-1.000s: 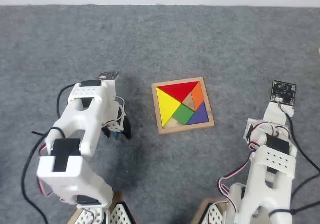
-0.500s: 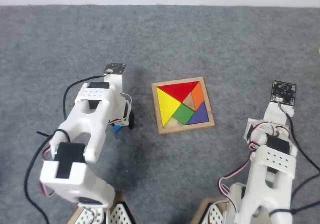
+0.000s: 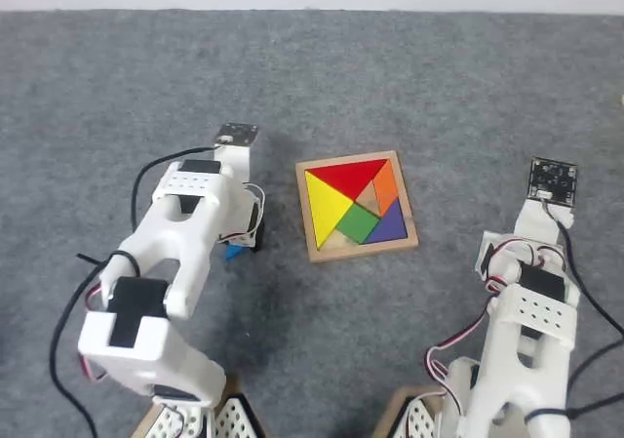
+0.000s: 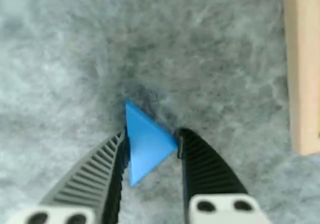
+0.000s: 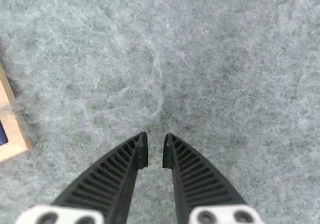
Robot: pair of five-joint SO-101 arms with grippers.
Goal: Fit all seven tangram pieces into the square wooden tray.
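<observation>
The grey tabletop (image 3: 439, 87) carries the tray (image 3: 363, 251) at the centre of the high view, with red, yellow, green, orange and purple pieces inside. The left end effector (image 4: 151, 136) is just left of the tray, clamped on a blue triangle (image 4: 147, 144) that sits between its fingers. To the tray's right, the right end effector (image 5: 155, 151) is almost closed, gripping nothing.
</observation>
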